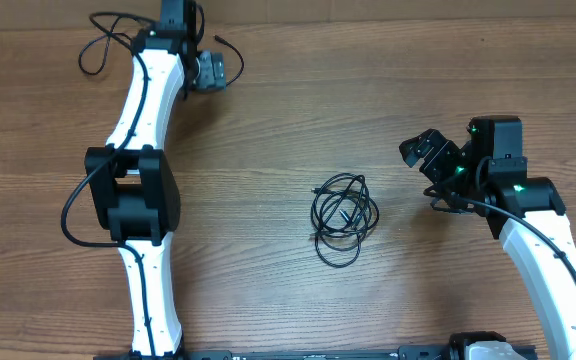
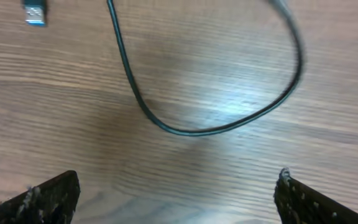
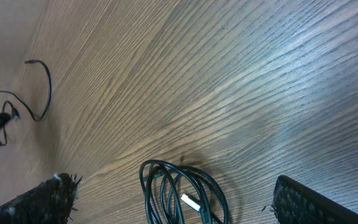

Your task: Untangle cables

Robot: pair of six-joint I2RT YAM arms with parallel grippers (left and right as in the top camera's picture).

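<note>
A coil of thin black cables (image 1: 341, 215) lies in the middle of the table. In the right wrist view the same coil (image 3: 166, 190) sits low between my fingers, with a silvery-white plug (image 3: 191, 202) inside it. My right gripper (image 1: 423, 155) (image 3: 179, 208) hangs open to the right of the coil, apart from it. Another loose black cable (image 1: 233, 58) curves beside my left gripper (image 1: 216, 72) at the far left. In the left wrist view that cable (image 2: 197, 129) loops ahead of the open left gripper (image 2: 179, 196), and a silvery plug (image 2: 35, 12) lies at top left. Nothing is held.
More thin black cord (image 1: 100, 45) loops on the table by the far left edge, behind the left arm (image 1: 138, 190). The left arm's thicker black wire (image 1: 73, 215) bows out beside its elbow. The right arm (image 1: 548, 250) stands at the right.
</note>
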